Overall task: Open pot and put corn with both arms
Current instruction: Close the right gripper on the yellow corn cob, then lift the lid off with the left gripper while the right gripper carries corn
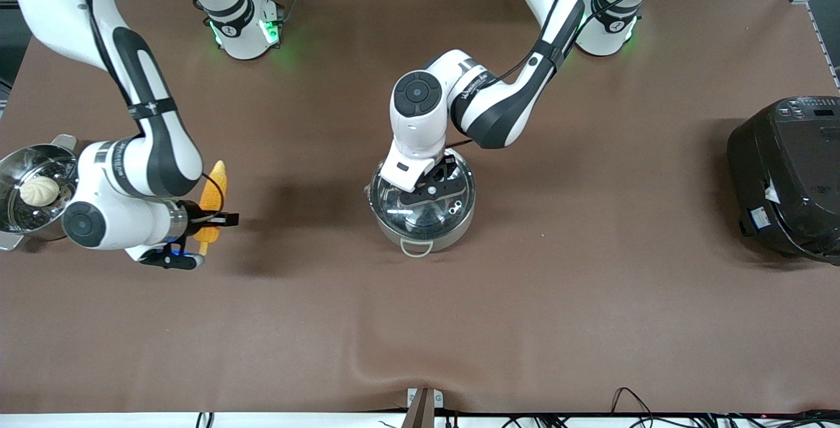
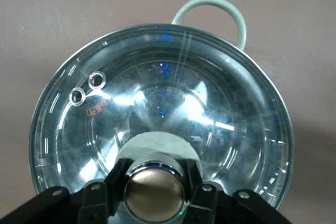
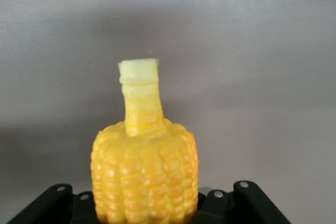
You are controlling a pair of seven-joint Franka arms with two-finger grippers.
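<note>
With your left pincer (image 2: 155, 190) clamped on the knob (image 2: 155, 192) of the lid (image 2: 157, 108) atop the pot (image 1: 420, 234) mid-surface, lift straight up, while your right pincer (image 3: 147, 208) grips the corn (image 3: 144, 182) beside the steamer pot (image 1: 29, 192).

You get bright, even overhead light on the brown table (image 1: 525, 297), with soft shadows lying beside the pot (image 1: 420, 208) toward the right arm's end. White streaks of glare cross the glass lid (image 2: 210, 103) in your left wrist view, and the knob (image 2: 154, 192) looks slightly soft. In your right wrist view the corn (image 3: 144, 177) is a little blurred and the table around it dim and grey.
</note>
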